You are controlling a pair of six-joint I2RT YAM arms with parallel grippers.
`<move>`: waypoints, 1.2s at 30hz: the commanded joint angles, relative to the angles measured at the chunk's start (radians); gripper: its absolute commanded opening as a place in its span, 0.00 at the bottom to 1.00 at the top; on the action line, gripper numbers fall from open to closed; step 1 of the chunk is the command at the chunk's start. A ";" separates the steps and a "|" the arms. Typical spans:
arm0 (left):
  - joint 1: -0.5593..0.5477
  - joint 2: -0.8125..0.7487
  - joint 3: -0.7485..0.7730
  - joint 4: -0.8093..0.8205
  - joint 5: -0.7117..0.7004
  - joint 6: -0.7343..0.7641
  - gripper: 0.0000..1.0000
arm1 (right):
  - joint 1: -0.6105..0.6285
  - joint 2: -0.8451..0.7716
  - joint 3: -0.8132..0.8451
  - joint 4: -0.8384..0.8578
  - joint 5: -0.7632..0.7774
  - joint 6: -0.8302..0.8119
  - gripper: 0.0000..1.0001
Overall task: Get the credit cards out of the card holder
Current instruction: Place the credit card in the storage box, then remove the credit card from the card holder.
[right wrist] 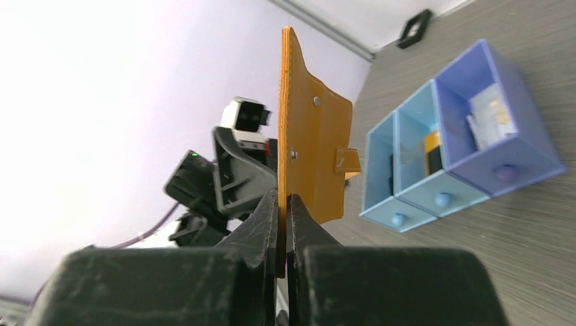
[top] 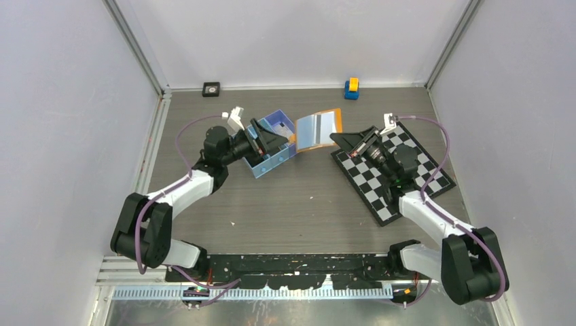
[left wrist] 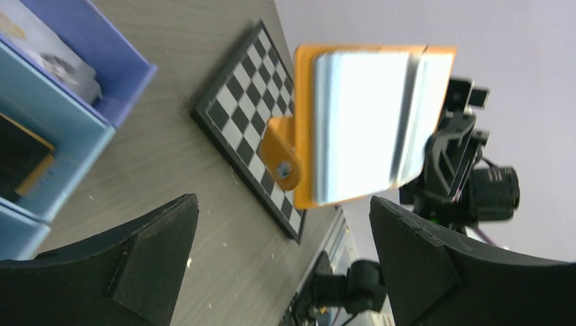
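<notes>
The orange card holder (top: pixel 318 129) hangs open in the air between the arms, its pale inside toward the left wrist camera. Pale credit cards (left wrist: pixel 363 122) sit in its pockets. My right gripper (right wrist: pixel 282 200) is shut on the holder's edge (right wrist: pixel 312 149), holding it upright. The left gripper (left wrist: pixel 284 202) is open with nothing between its fingers, just left of the holder and over the blue tray (top: pixel 266 166). A pale card-like item (right wrist: pixel 488 117) lies in the tray's purple end compartment.
The tray (right wrist: pixel 414 204) has three compartments; the middle one holds a black-and-yellow item (right wrist: pixel 431 146). A chessboard mat (top: pixel 397 180) lies under the right arm. A blue-and-yellow toy (top: pixel 351 88) and a small black square (top: pixel 212 88) sit by the back wall.
</notes>
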 commanded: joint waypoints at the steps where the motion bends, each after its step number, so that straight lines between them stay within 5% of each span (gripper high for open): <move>1: -0.014 -0.049 -0.084 0.261 0.099 -0.048 1.00 | -0.001 0.039 -0.008 0.329 -0.093 0.125 0.00; 10: -0.019 0.021 -0.136 0.676 0.162 -0.202 1.00 | 0.008 0.205 0.003 0.586 -0.130 0.318 0.00; 19: -0.025 0.168 -0.100 0.828 0.202 -0.310 0.74 | 0.088 0.277 0.047 0.584 -0.149 0.285 0.00; 27: 0.025 0.235 -0.146 0.891 0.164 -0.368 0.90 | 0.090 0.199 0.044 0.489 -0.144 0.223 0.00; 36: 0.013 0.197 -0.148 0.877 0.164 -0.331 0.90 | 0.089 0.211 0.043 0.503 -0.142 0.249 0.01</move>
